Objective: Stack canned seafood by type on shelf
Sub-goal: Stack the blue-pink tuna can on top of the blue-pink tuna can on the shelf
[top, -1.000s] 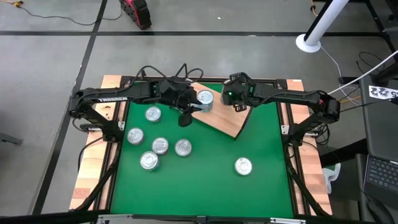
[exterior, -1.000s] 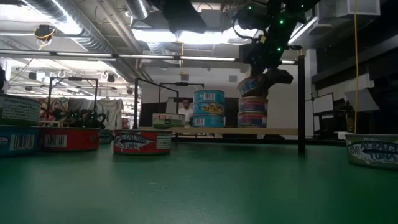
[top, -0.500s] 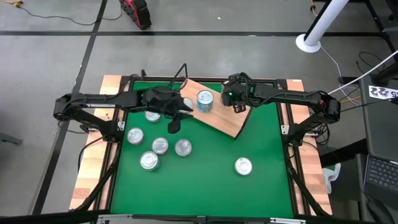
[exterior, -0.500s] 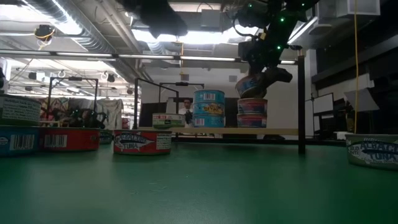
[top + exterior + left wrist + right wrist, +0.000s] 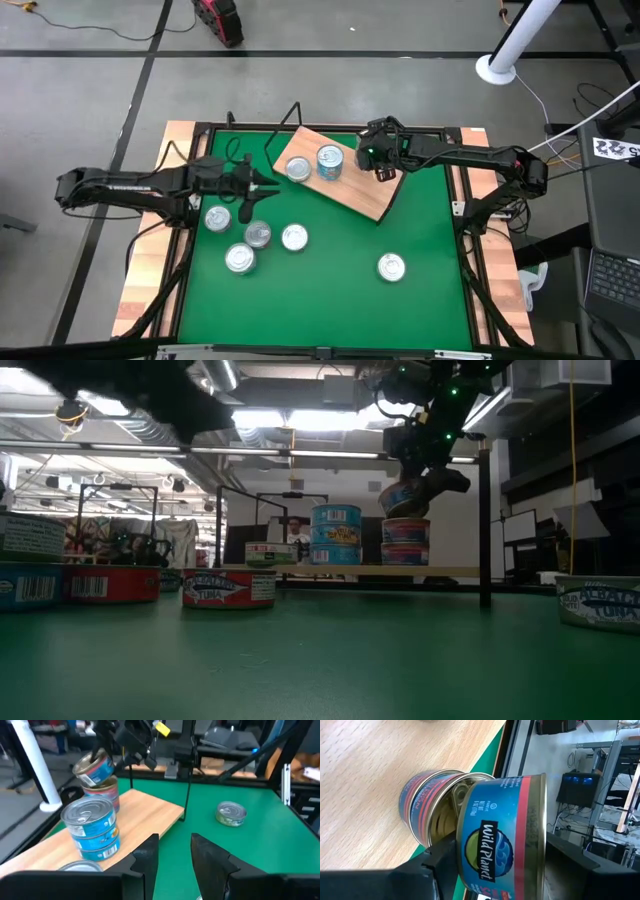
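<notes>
The shelf (image 5: 350,190) is a light wooden board lying aslant at the table's far middle. A silver-lidded tin (image 5: 298,168) and a blue stack (image 5: 329,160) stand on it. My right gripper (image 5: 378,158) is at the shelf's far right corner, shut on a blue-and-red tin (image 5: 502,830) that is tilted over a matching tin (image 5: 422,810). My left gripper (image 5: 262,190) is open and touches nothing, left of the shelf. Several loose tins (image 5: 258,234) lie on the green mat, and one (image 5: 391,266) sits apart at near right. My right gripper pinches the blue-and-red tin across its flat ends, with one finger (image 5: 437,862) against the end that faces the lower tin and the other on the opposite end. The fingers come slanting from the table's right. The tin (image 5: 405,498) is tilted just over the stack (image 5: 405,542); I cannot tell whether it touches.
The shelf's black wire support (image 5: 485,520) rises beside the held tin. Open green mat (image 5: 330,300) lies near the front edge. A white pole base (image 5: 496,68) stands beyond the table. A person (image 5: 298,532) shows far off in the room.
My left arm has drawn back from the shelf toward the table's left edge, and a silver-lidded tin on the shelf's left end has come into view. My right gripper stays at the stack with its tin.
</notes>
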